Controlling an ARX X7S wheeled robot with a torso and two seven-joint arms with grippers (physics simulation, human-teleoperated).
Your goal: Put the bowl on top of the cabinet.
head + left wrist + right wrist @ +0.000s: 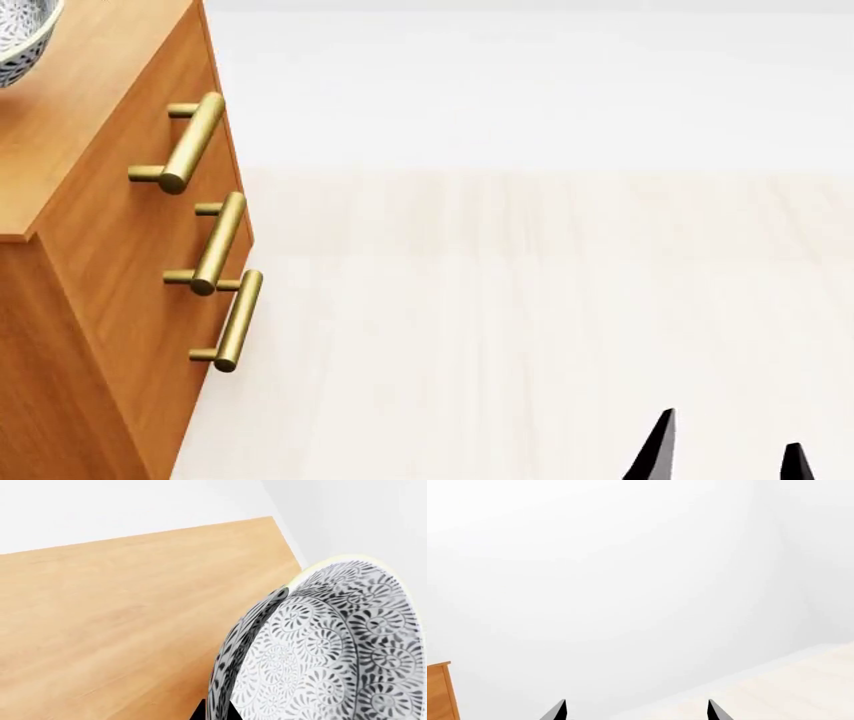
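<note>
Bowl, clamped in the left claw, hangs tilted over the cabinet top: level it, lower, release. Right claw gapes, idle.

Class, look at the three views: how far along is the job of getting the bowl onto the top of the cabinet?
Nearly done. Done: the bowl is already up over the cabinet top. In hand: the left wrist view shows the bowl tilted steeply above the wood, close to the camera, so the left claw seems to hold it. Left: set it flat and let go. The right claw is open and empty.
</note>
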